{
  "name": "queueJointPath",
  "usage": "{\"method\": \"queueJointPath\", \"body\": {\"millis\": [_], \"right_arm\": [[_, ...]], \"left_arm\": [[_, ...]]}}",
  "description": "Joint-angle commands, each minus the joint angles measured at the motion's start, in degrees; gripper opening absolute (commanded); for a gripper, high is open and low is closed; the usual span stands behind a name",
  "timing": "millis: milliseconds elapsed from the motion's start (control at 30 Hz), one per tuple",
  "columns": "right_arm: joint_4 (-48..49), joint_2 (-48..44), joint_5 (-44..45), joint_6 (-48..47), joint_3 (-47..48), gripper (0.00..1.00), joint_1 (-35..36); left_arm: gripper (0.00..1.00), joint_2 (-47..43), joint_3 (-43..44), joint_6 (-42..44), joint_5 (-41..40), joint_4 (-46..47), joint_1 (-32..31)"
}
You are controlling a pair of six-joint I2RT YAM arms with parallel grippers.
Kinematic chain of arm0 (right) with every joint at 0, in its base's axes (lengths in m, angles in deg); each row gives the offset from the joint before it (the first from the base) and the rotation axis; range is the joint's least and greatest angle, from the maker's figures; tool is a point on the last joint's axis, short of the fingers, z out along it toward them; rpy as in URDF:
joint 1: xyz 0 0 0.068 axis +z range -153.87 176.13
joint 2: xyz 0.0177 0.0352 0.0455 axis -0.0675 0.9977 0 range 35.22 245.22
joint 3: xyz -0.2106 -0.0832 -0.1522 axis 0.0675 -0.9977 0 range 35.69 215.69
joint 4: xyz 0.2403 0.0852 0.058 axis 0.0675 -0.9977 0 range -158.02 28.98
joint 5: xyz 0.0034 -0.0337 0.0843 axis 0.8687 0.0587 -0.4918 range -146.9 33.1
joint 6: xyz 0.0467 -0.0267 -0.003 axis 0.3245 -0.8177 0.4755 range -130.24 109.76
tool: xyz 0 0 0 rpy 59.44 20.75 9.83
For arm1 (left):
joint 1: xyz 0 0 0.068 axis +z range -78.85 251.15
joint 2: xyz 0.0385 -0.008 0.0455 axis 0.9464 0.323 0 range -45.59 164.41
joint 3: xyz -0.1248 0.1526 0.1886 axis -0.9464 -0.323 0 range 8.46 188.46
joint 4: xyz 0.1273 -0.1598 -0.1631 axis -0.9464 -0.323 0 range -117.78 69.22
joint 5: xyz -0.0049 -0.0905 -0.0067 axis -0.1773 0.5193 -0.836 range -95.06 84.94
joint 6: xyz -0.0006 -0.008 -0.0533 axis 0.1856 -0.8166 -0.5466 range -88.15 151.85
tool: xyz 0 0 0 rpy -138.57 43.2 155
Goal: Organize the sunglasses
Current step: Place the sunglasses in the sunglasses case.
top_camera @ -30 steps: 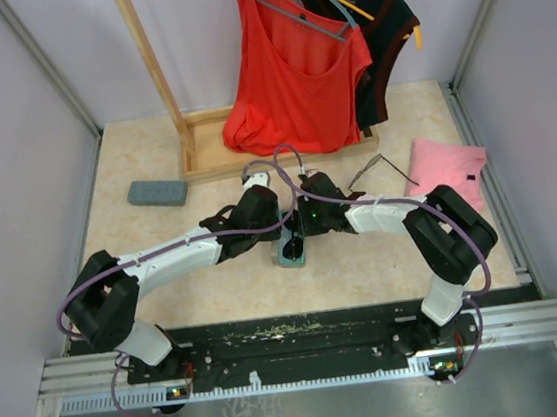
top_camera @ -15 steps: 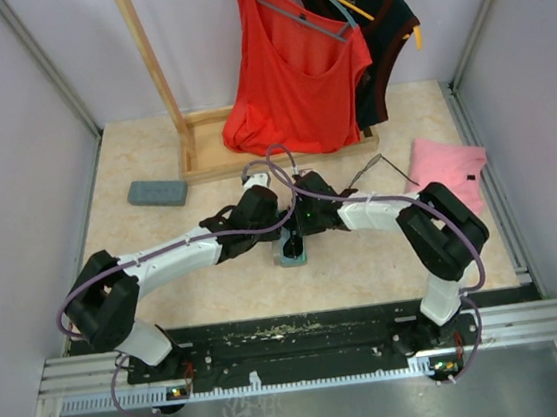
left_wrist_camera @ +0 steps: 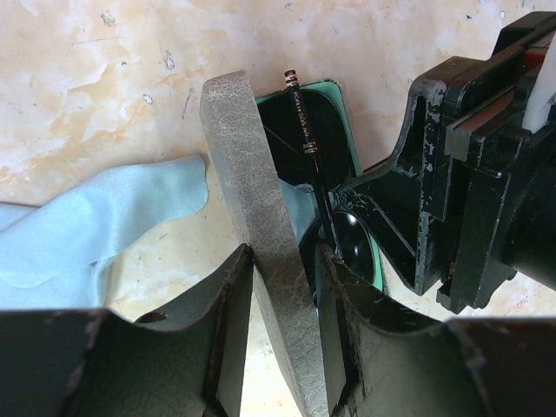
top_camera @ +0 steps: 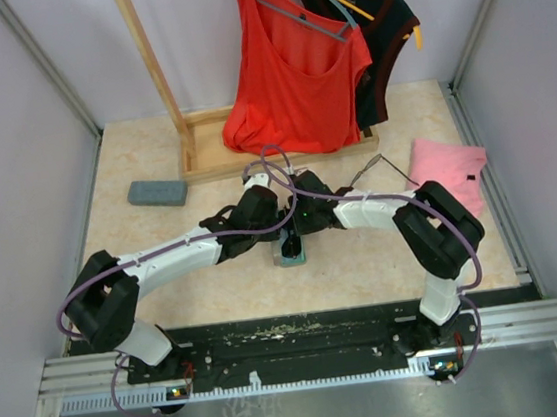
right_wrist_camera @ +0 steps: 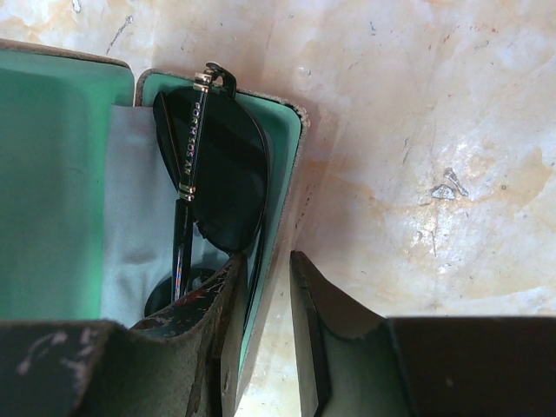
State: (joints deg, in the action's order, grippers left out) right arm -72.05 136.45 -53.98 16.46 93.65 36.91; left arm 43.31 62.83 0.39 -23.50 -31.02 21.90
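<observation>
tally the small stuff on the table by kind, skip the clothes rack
cases: 2 (closed grey case, open case)
sunglasses: 2 (cased pair, loose pair)
light blue cloths: 2 (cloth in case, cloth beside case)
pink cloth: 1
total: 7

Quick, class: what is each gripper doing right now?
Left gripper: closed on the grey felt case lid.
Right gripper: straddles the case rim; grip cannot be told.

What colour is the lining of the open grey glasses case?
Teal-green lining, clearest in the right wrist view.
</observation>
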Motion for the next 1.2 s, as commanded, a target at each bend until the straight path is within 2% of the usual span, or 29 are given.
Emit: {"method": "queueJointPath", "body": {"millis": [0,400,700,967,1167], "right_arm": [[-0.3,-2.3,-1.2,-0.9,-0.4,0.28,0.7],[0.7,-8.9,-3.1,-0.8,-1.5,0.28,0.7],[5.2,-13.2,4.8,3.0,-7.7,0.24,0.3],[8.7,-12.9,5.1,5.0,-11.3,0.20,-1.6],[9.8,-9.9,2.6,4.6,-10.6,0.17,-2.2]], "left_arm": [[0.41,-1.7,0.1,0.6,-0.1,1.3,-0.2],[0.41,-1.8,0.0,0.4,-1.2,0.6,-0.3],[0.48,-2.8,0.1,1.6,-0.6,1.5,-0.2],[0.56,-3.8,0.5,3.0,2.2,3.0,-0.2],[0.55,-8.8,-1.7,3.4,1.6,4.1,1.0]]}}
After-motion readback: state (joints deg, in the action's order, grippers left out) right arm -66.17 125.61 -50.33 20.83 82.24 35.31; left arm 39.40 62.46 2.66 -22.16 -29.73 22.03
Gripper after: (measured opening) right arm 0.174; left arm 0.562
